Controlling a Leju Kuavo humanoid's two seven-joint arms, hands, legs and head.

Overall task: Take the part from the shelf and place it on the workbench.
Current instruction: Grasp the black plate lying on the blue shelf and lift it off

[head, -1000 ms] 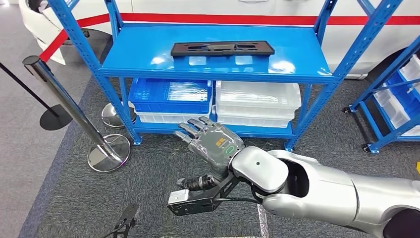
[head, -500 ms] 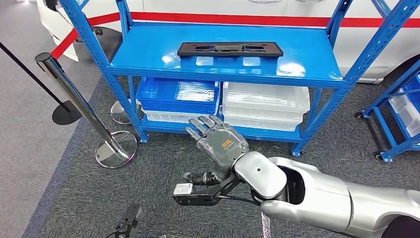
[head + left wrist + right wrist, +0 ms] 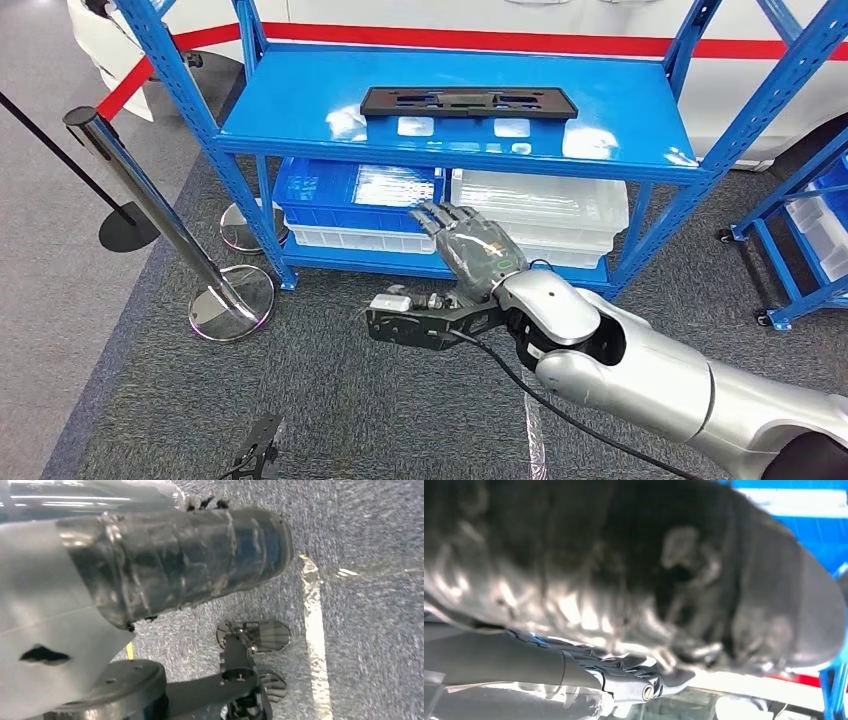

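The long, flat black plastic part (image 3: 468,101) with cut-out slots lies untouched on the top level of the blue metal shelf (image 3: 300,110), around the middle of its depth and roughly centred between the perforated uprights. Below and in front of it, the robot's right hand (image 3: 470,248) is raised with its dark fingers (image 3: 438,213) extended and spread, gripping nothing, well short of the part and level with the shelf's lower tier. The silver right arm (image 3: 640,375) reaches in from the lower right of the head view, a black cable (image 3: 540,395) trailing under its wrist. In the right wrist view the hand (image 3: 649,575) is a blurred dark mass against blue shelving. The left hand (image 3: 180,565) appears in the left wrist view as a grey ribbed cover above grey carpet; whether its fingers are apart or closed cannot be told. On the lower tier sit a blue plastic crate (image 3: 355,188) stacked on a white tray (image 3: 345,238), and beside them translucent white bins (image 3: 560,205). A chrome barrier post (image 3: 150,210) leans at the left on its round base. A white car with a red stripe (image 3: 480,40) stands behind the shelf, and a 2nd blue rack (image 3: 800,250) shows at the right edge.
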